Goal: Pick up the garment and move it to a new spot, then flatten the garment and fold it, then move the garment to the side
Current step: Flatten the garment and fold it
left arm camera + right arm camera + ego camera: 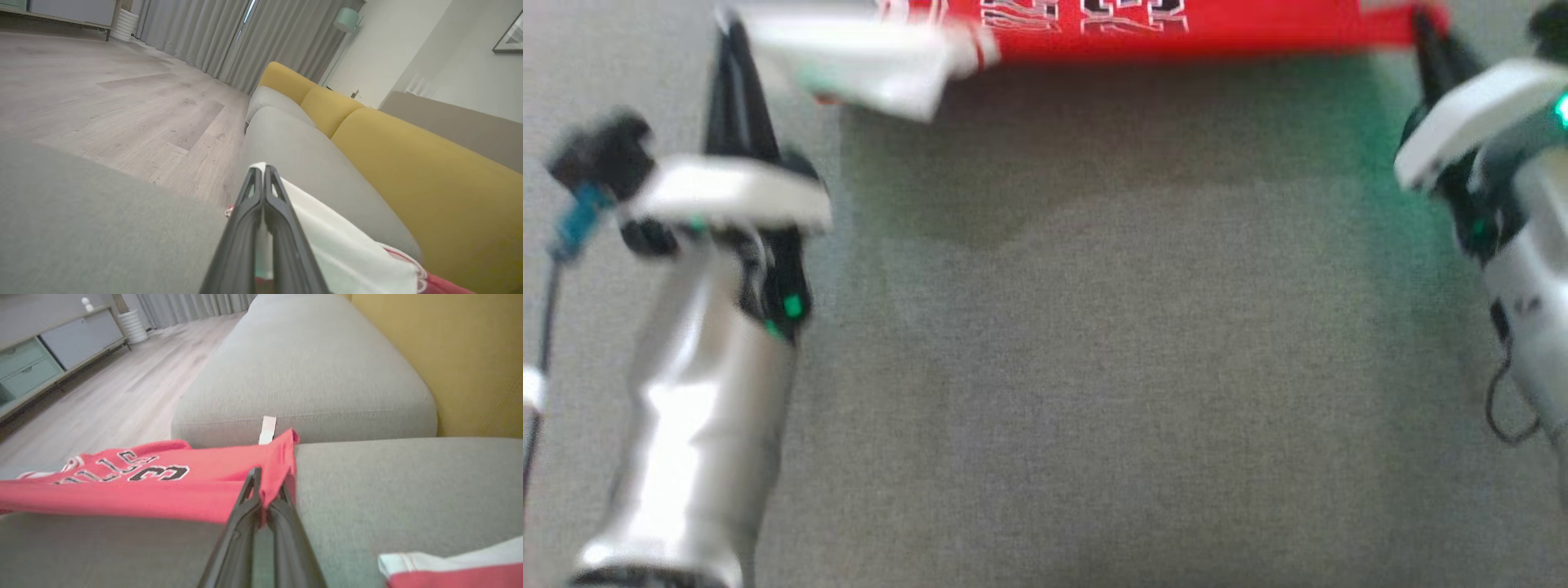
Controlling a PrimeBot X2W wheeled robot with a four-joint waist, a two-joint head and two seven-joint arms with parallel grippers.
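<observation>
Grey sofa seat (1094, 367) lies below in my head view, and the red garment (1176, 33) is stretched at its far edge between the left gripper (731, 37) and the right gripper (1425, 28). Left wrist view: jaws pressed together on its white cloth. Right wrist view: jaws pinch a red corner. I advise even tension and a level lowering. The black, white-outlined lettering is partly readable, and the seam tag (267, 428) appears blank.
</observation>
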